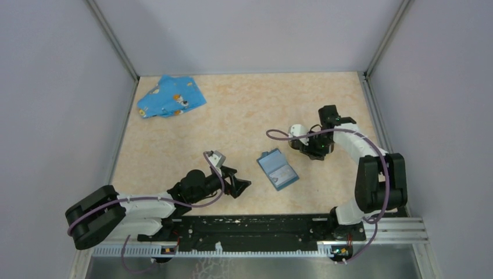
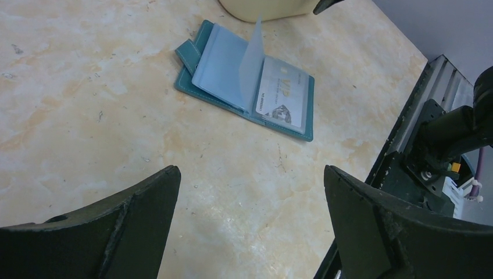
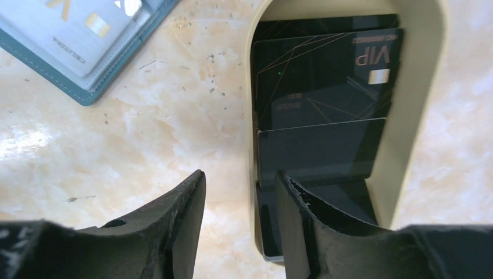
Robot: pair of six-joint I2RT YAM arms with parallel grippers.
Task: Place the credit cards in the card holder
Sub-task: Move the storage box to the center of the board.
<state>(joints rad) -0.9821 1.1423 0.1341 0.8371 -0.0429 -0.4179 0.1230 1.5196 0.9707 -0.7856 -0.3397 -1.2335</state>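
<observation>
The card holder (image 3: 418, 87) is the open blue case with clear sleeves, and several black credit cards (image 3: 325, 75) lie overlapping in an oval beige box. My right gripper (image 3: 241, 177) hovers over the box's left rim, open a little, with nothing between its fingers. In the top view the right gripper (image 1: 312, 150) is right at the beige box (image 1: 297, 131). A silver credit card (image 2: 283, 96) lies in the open blue case (image 2: 203, 70). My left gripper (image 2: 250, 174) is wide open and empty above bare table, short of the case. From above, the left gripper (image 1: 243, 176) is left of the blue case (image 1: 277, 170).
A blue patterned cloth (image 1: 170, 97) lies at the far left corner. Grey walls close the table on three sides. The black rail (image 1: 261, 229) carrying both arm bases runs along the near edge. The blue case (image 3: 75, 52) lies just left of the beige box.
</observation>
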